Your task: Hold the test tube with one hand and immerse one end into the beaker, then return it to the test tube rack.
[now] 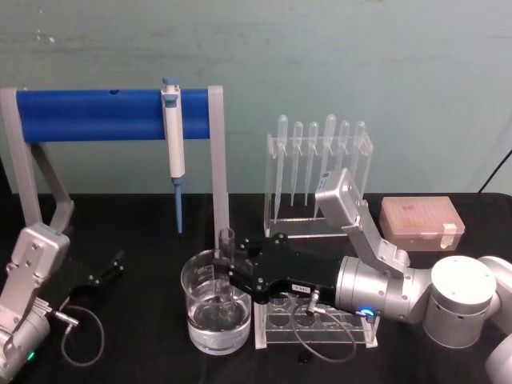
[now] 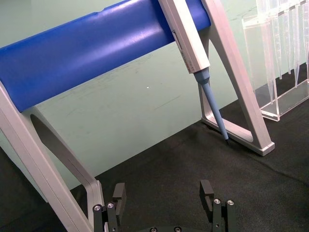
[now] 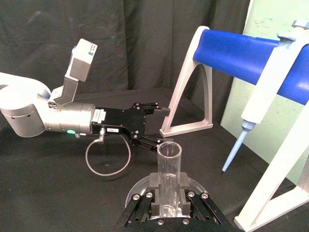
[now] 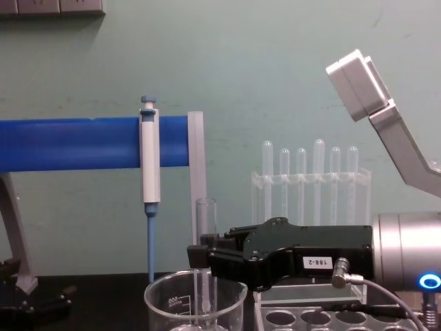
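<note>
The immersion step is judged to be under way. The test tube (image 1: pixel 226 244) is held upright by the right gripper (image 1: pixel 234 282), whose jaws are clamped narrowly around the tube's middle. The tube's lower end is seen inside the beaker (image 1: pixel 200 320), at the lower centre of the head view. Water (image 1: pixel 218 330) is seen in the bottom of the beaker, and the tube's tip appears to be at or just under its surface, though the exact depth cannot be told. In the chest view the flared rim is seen above the gripper and the lower part below it, behind the beaker's glass wall, so the grip is placed about midway along the tube. The dip is thus taken as done or nearly done, and the return is not yet made. The test tube rack (image 1: pixel 320 330) is seen just right of the beaker, under the gripper's black body, and the holes that can be seen in it are unfilled. For that return, the tube would have to be lifted clear of the beaker's rim and carried a short way towards the right of the frame. The left gripper (image 1: pixel 108 270) is parked at the lower left of the head view, well apart from the beaker, with its fingers spread wide and nothing held.
</note>
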